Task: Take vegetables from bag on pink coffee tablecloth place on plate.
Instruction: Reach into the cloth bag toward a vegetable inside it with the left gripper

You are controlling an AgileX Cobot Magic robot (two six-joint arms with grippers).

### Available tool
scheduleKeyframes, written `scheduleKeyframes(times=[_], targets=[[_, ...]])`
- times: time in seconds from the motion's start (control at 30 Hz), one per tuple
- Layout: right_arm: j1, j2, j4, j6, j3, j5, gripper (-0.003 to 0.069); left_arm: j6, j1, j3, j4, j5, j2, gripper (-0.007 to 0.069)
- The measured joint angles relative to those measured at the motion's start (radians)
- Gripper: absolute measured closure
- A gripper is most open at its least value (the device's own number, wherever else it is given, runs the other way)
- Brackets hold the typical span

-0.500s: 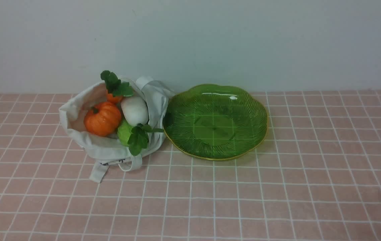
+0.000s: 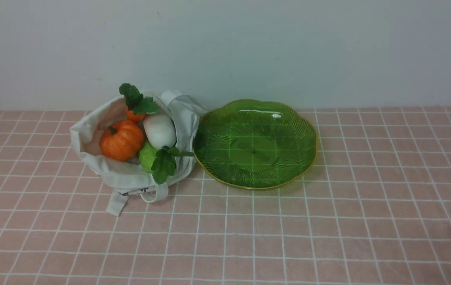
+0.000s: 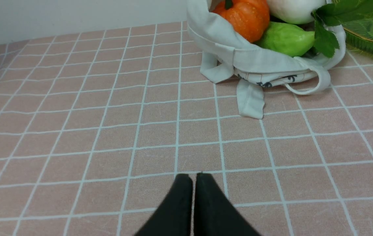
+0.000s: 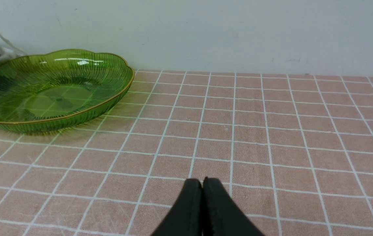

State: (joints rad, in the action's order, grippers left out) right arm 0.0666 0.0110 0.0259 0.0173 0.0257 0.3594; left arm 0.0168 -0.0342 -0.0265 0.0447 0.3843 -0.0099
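Observation:
An off-white canvas bag lies open on the pink coffee tablecloth, at the back left. Inside it are the vegetables: an orange pumpkin, a white radish, a light green leafy one and a carrot under dark leaves. The green plate sits empty just right of the bag. My left gripper is shut, empty, low over the cloth short of the bag. My right gripper is shut too, empty, off to the plate's right.
A plain pale wall rises directly behind the bag and plate. One cloth strap of the bag trails forward over the tablecloth. Neither arm reaches into the front view.

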Motion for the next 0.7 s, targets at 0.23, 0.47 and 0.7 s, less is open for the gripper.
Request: scheduleKeyframes(times=[0.23,0.47,0.7], targets=[[0.000,0.000,0.000,0.000,0.000,0.000,0.0675,0.000,0.000,0.000,0.008,0.000,0.000,0.0629],[0.000,0.000,0.000,0.000,0.000,0.000,0.0675,0.000,0.000,0.000,0.011,0.000,0.000,0.0629],[0.000,0.000,0.000,0.000,0.000,0.000,0.0675,0.000,0.000,0.000,0.016,0.000,0.000,0.0629]])
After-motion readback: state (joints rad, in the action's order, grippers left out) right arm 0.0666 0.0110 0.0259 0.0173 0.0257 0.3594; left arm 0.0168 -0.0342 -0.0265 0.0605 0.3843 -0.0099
